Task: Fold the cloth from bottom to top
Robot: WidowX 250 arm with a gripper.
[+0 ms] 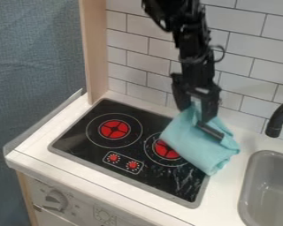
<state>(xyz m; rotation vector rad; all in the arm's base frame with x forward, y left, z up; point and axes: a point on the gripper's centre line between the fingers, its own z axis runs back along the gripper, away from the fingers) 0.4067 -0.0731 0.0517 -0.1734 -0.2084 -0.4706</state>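
Note:
The black gripper (197,110) hangs over the right side of the stove, at the upper part of the light blue cloth (194,143). A narrow part of the cloth rises up against the gripper, and some of its upper edge is hidden there. The cloth lies bunched and partly doubled over, covering the stove's right edge and part of the right burner. Its lower corner points down toward the front right, and its right side rests over the white counter.
The black stove (97,143) has two red burners and two red knobs. A grey sink (250,181) and a black faucet (278,119) are at the right. White tiled wall (141,59) stands behind, with a wooden post (95,48) at the left.

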